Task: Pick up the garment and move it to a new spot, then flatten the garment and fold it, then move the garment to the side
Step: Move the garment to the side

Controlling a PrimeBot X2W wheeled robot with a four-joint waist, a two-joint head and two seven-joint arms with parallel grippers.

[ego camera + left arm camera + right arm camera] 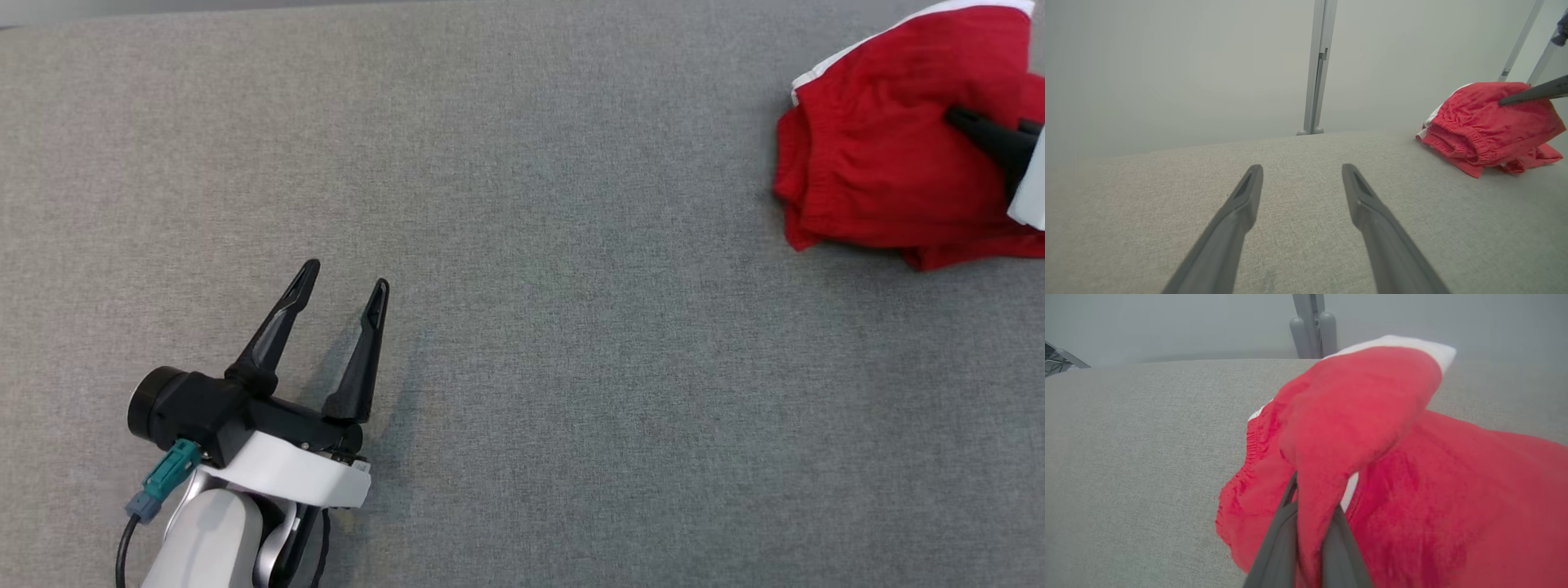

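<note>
The red shorts [878, 155], trimmed in white, lie bunched at the far right of the grey cloth-covered table [571, 343]. The right gripper [984, 122] has its fingers pressed together on a raised fold of the red fabric. The left gripper [346, 275] hovers over the table's near left, well apart from the shorts, with its fingers spread wide and holding nothing.

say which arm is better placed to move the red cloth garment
Right: right tool is shut on the red cloth garment; left tool hangs open over the grey fabric tabletop, well apart.
</note>
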